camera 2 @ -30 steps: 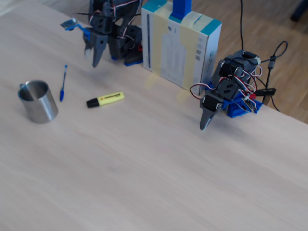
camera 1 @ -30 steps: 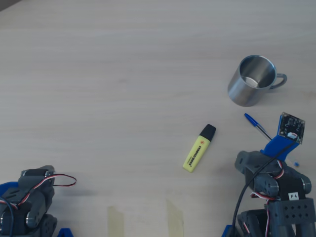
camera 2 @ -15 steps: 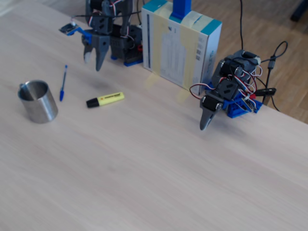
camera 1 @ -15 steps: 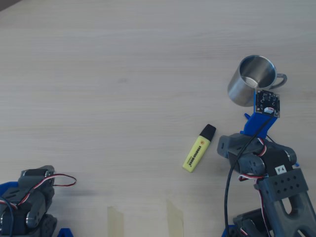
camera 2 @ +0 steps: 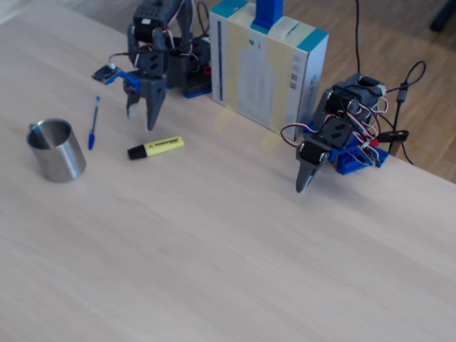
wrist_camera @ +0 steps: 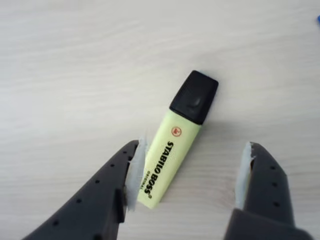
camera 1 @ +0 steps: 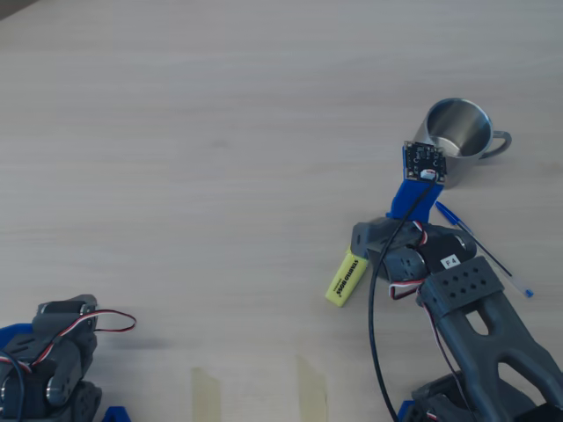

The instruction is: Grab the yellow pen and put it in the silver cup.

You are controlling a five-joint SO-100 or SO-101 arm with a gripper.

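The yellow pen (wrist_camera: 170, 155) lies flat on the wooden table, its black cap (wrist_camera: 194, 96) pointing away from the wrist camera. My gripper (wrist_camera: 190, 175) is open and empty, hovering just over it; the left fingertip (wrist_camera: 135, 172) is at the pen's tail end and the right fingertip (wrist_camera: 246, 175) stands well clear. In the fixed view the gripper (camera 2: 142, 121) points down just behind the pen (camera 2: 157, 148). The silver cup (camera 2: 57, 149) stands upright to the left, apart from both. In the overhead view the pen (camera 1: 347, 278) lies left of my arm and the cup (camera 1: 457, 132) above it.
A thin blue ballpoint pen (camera 2: 92, 122) lies between the cup and my arm, also in the overhead view (camera 1: 484, 251). A second arm (camera 2: 335, 139) rests at the right, its tip on the table. A taped box (camera 2: 267, 68) stands behind.
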